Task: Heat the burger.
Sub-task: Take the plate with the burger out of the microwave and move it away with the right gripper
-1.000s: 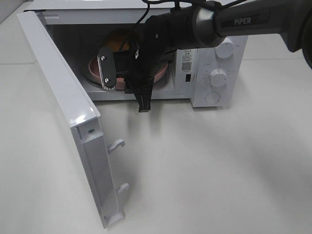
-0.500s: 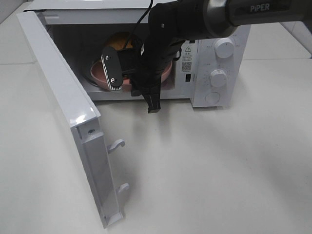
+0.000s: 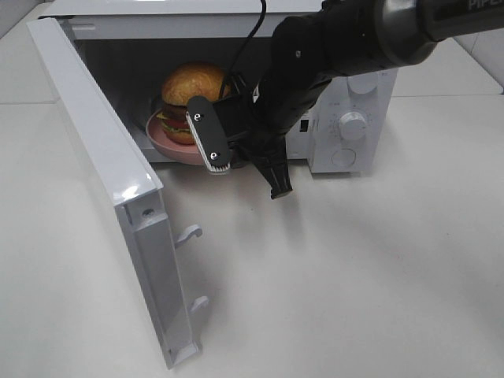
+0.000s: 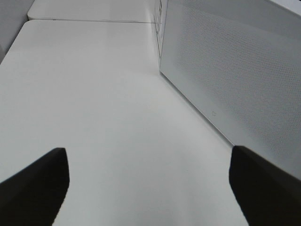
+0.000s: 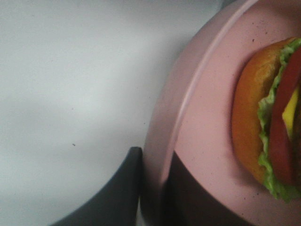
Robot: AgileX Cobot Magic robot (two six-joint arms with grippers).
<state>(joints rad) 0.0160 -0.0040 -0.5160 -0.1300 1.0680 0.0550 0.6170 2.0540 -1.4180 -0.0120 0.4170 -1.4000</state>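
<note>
Microwave door [image 3: 102,181] swung wide at frame left, keeping cavity reachable. My right gripper [image 5: 153,188] clamped on pink plate [image 3: 169,146] rim, steadying load. Burger [image 3: 189,94] rides plate inside microwave [image 3: 346,118], upper centre. My left gripper [image 4: 149,186] spread wide, empty.

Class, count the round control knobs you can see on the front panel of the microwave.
3: one knob at the top of the microwave's panel, partly behind the robot arm, one midway up, one near its bottom.
</note>
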